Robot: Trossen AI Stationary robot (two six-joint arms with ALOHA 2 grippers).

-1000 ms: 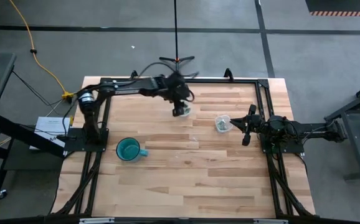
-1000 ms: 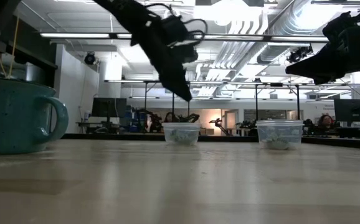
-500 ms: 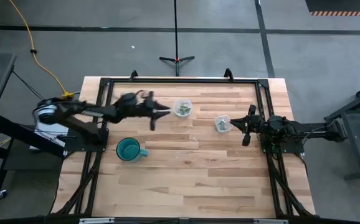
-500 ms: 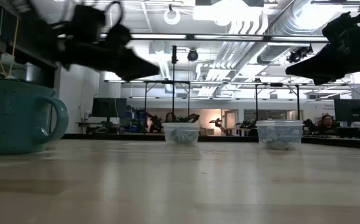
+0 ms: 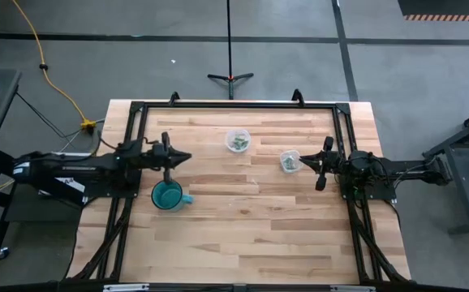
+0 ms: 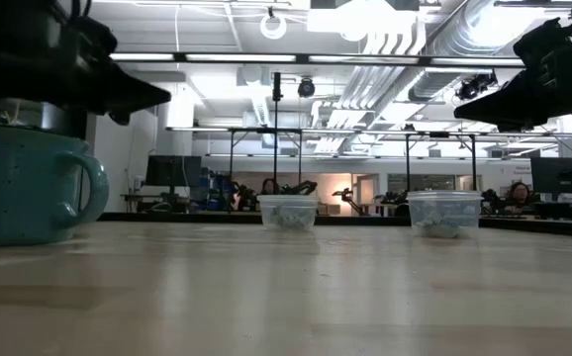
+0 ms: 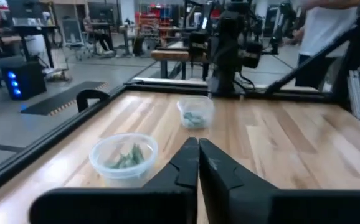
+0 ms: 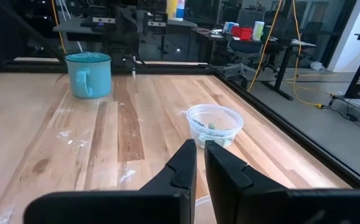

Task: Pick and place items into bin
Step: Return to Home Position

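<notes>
Butcher-block planks made up the table (image 5: 259,231) over a grey concrete floor (image 5: 137,57). Tiny green-grey pieces (image 7: 127,157) were held in two clear cups (image 7: 105,168), apart from the speckled teal mug (image 5: 166,195). Both were pinched narrow: left gripper (image 5: 187,157) beside the mug, right gripper (image 5: 307,162) well apart.

The left gripper (image 5: 184,157) hangs just beyond the mug (image 5: 167,195); two cups (image 5: 237,131) (image 5: 290,152) of items (image 5: 238,143) stand to the mug's right, the right gripper (image 5: 307,161) past them.
</notes>
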